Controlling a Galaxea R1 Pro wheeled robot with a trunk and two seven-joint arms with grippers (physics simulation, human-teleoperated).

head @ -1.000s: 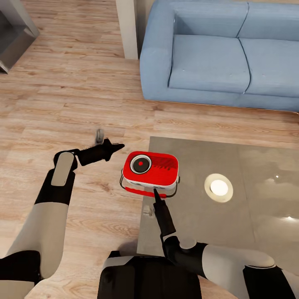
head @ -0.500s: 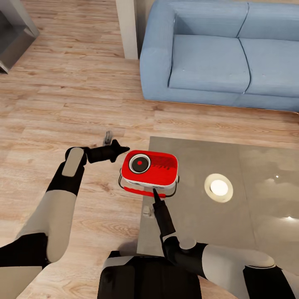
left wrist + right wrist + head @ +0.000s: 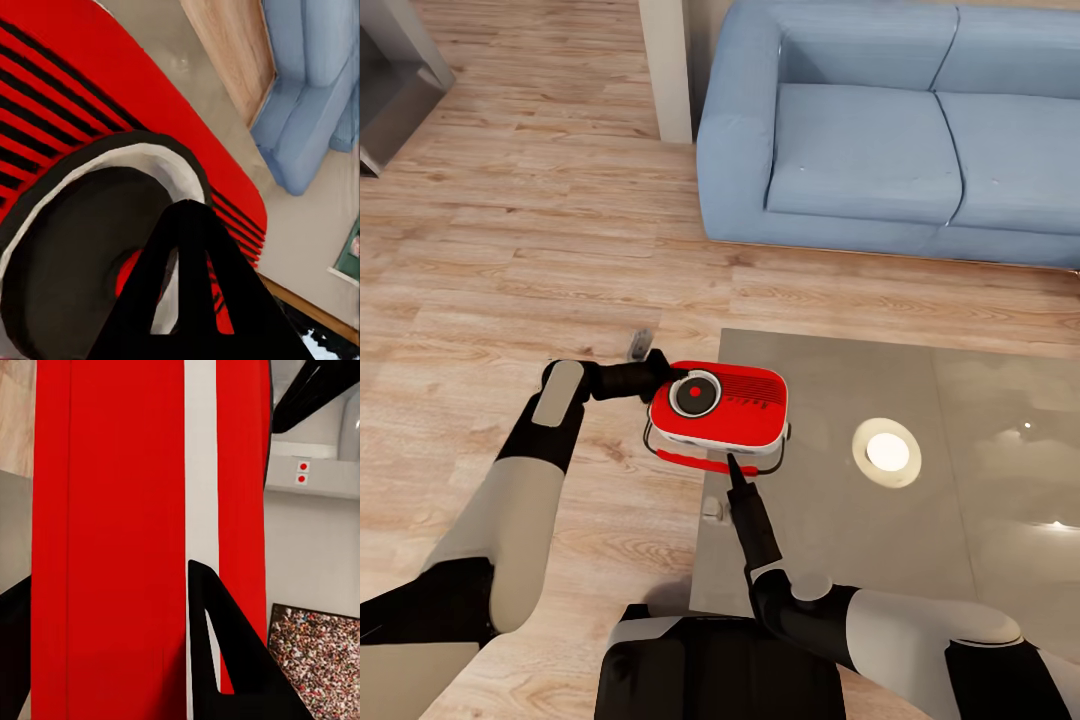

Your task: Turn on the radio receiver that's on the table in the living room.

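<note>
The red radio receiver [image 3: 735,410] lies face up, hanging over the left edge of the glossy grey table [image 3: 840,545]. My left gripper [image 3: 678,379] is shut, and its joined tips touch the round speaker [image 3: 82,225] on the radio's face. From the near side, my right gripper [image 3: 732,461] comes up to the radio's edge, just above the slim handle [image 3: 705,463]. In the right wrist view its two fingers [image 3: 221,652] stand apart, with the radio's red, white-striped side [image 3: 112,510] between them, held.
A round white glare [image 3: 886,452] shines on the tabletop right of the radio. A blue sofa [image 3: 880,130] stands beyond the table, a pale wall post [image 3: 665,70] beside it. Wooden floor [image 3: 510,240] stretches to the left, with grey furniture [image 3: 390,85] at the far left corner.
My left arm has swung right across the floor side, and its shut tips have reached the radio's speaker. The radio and right arm have barely shifted.
</note>
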